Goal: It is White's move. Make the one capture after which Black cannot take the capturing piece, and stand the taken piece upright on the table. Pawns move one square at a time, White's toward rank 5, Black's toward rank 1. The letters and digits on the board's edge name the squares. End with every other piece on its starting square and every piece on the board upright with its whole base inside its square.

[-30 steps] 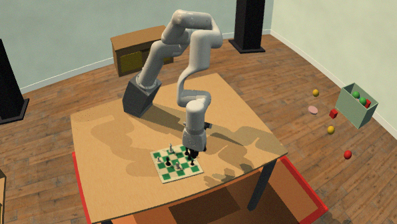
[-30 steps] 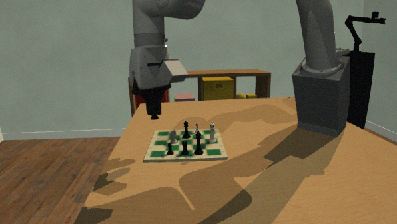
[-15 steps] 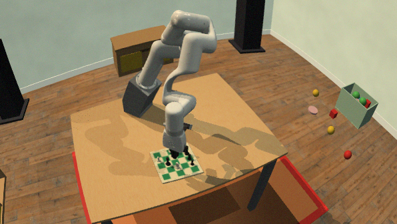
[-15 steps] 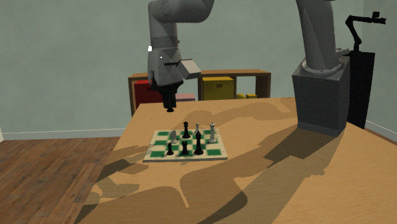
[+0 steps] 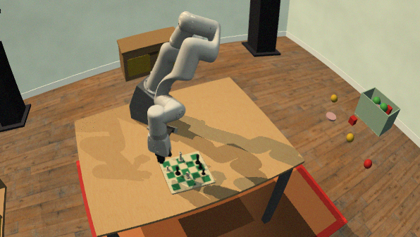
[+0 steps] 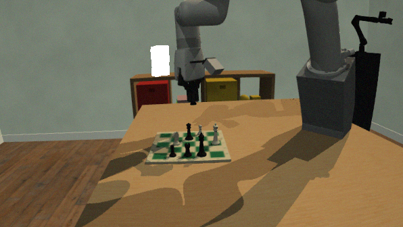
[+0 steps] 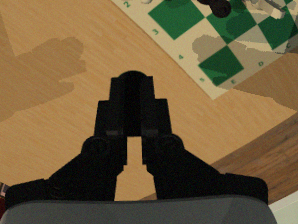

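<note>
My gripper [image 5: 161, 159] [image 6: 193, 101] [image 7: 133, 96] is shut on a small black chess piece [image 6: 193, 103] [image 7: 133, 79], whose dark rounded end shows between the fingertips. It hangs above the bare table [image 5: 116, 183] [image 6: 270, 175] [image 7: 53, 16], just off the corner of the green and cream chessboard [image 5: 176, 188] [image 6: 189, 161] [image 7: 200, 78]. On the board stand a tall white piece [image 5: 180, 156] [image 6: 215, 134], a white pawn [image 6: 199, 129], tall black pieces [image 5: 198, 160] [image 6: 188, 132] [image 6: 201, 145] and black pawns [image 6: 172, 150] [image 6: 187, 150]. A grey-white piece [image 6: 176, 138] sits in shadow.
The arm's grey base block [image 5: 141, 104] [image 6: 324, 98] stands at the table's back. A shelf with a red bin [image 6: 152, 92] and a yellow bin [image 6: 221, 89] is behind the table. The table edge and wooden floor [image 7: 266, 156] lie close to the gripper.
</note>
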You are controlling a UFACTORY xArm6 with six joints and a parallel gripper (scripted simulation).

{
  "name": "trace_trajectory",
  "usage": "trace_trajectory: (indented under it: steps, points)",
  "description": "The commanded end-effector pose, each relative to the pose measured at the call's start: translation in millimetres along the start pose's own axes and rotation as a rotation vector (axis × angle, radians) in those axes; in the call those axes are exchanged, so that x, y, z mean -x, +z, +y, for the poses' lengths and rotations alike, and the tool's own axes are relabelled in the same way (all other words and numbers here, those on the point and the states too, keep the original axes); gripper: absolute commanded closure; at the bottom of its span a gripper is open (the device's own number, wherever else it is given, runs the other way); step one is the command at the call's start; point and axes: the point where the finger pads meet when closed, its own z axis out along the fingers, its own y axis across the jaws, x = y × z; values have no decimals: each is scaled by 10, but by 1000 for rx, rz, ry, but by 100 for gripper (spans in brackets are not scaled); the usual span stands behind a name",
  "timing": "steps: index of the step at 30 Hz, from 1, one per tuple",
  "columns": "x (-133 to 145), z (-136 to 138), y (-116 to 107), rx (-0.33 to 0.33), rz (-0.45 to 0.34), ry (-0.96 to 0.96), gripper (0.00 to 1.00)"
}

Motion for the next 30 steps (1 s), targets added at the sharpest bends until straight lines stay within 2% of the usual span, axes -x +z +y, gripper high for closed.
trace_trajectory:
  steps: [1, 21, 30]
  points:
    - [48, -352, -7, 43, -18, -23, 100]
    - [48, -364, 12, 43, -18, -23, 100]
    - [53, -354, 255, 43, -18, -23, 100]
